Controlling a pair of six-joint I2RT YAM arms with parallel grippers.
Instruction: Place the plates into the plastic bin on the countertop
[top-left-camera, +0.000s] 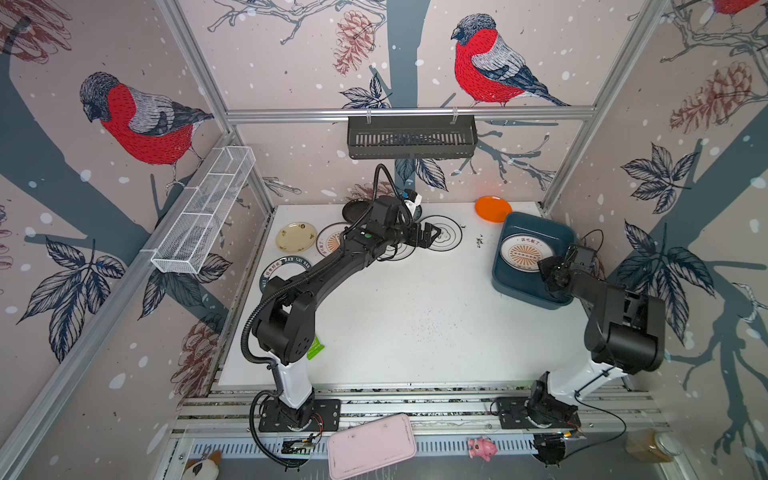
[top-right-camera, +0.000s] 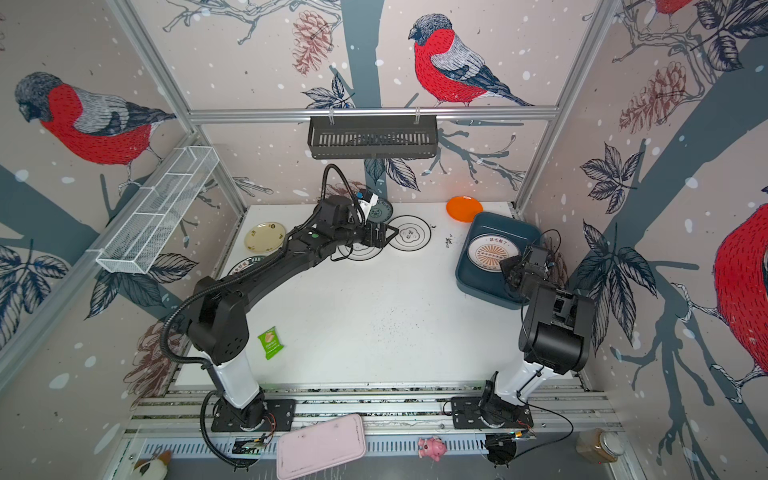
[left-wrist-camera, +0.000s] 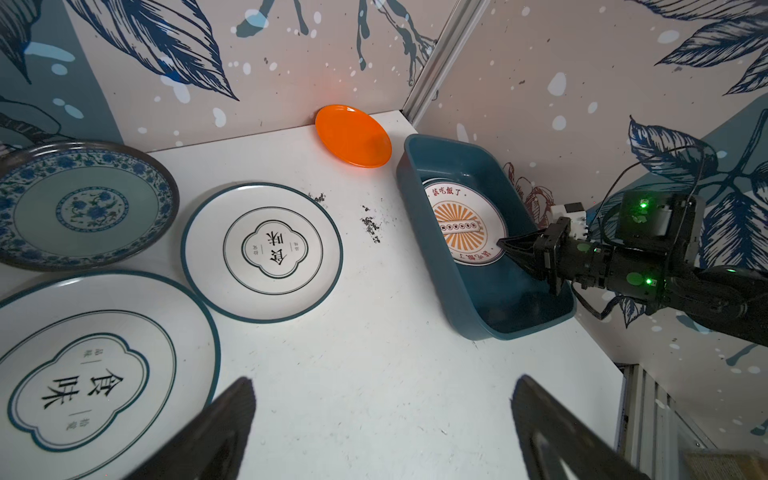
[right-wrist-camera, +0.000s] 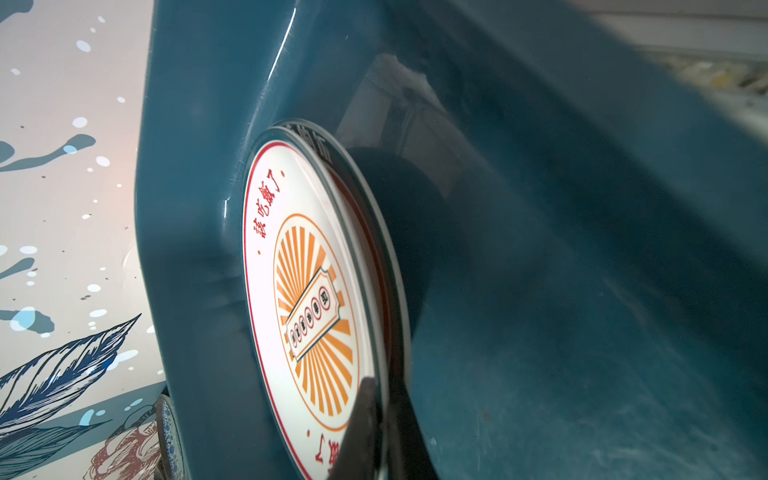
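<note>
Inside teal bin (top-left-camera: 519, 287): white orange-sunburst plate (top-left-camera: 521, 253) | right jaws pinch its rim | left jaws open

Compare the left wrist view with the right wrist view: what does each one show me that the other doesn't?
Left wrist only: the orange plate, the blue-patterned plate and two teal-rimmed white plates out on the countertop, plus the open left gripper. Right wrist only: close up, fingers either side of the rim of the sunburst plate, and a second plate showing a dark rim beneath it. Both: the sunburst plate in the plastic bin with the right gripper shut on it.
</note>
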